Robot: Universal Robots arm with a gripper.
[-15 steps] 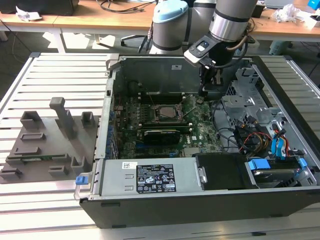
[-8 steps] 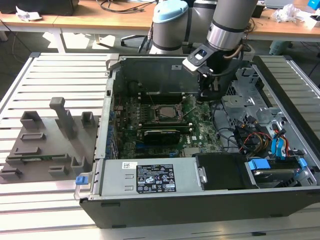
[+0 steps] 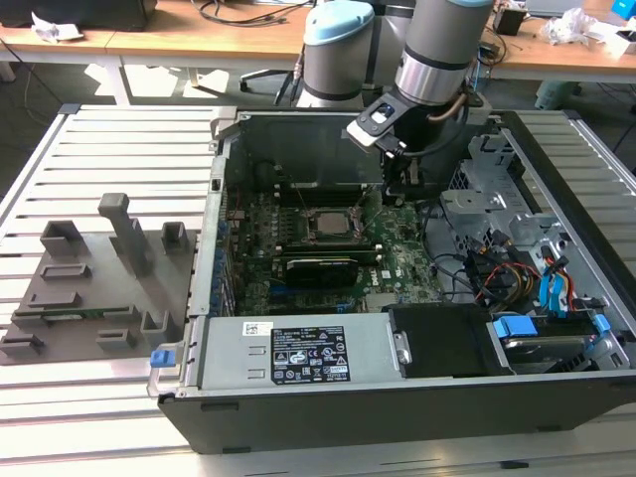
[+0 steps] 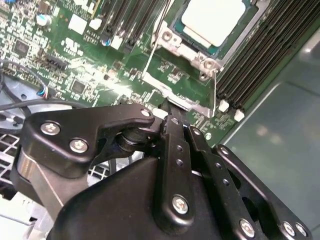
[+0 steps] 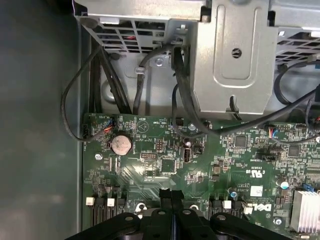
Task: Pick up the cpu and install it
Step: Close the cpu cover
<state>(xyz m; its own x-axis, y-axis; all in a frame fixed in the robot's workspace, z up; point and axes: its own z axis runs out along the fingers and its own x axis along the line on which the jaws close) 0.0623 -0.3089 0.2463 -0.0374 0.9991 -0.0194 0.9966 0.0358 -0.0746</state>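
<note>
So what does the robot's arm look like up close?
The arm is a fat silver-grey tube with a pale blue cap on one joint and a dark cable near its wrist. Its pincer is black, built from flat jointed bars dotted with shiny silver screws.

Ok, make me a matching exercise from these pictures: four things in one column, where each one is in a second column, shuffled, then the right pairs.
Things
1. cpu
2. grey tray
3. coin battery
4. gripper

Places
A. on the slatted table, at the exterior view's left of the case
B. inside the case, over the motherboard, jaws shut
C. seated in the socket
D. flat on the motherboard, near the black cables

Pairs: 1-C, 2-A, 3-D, 4-B
</note>
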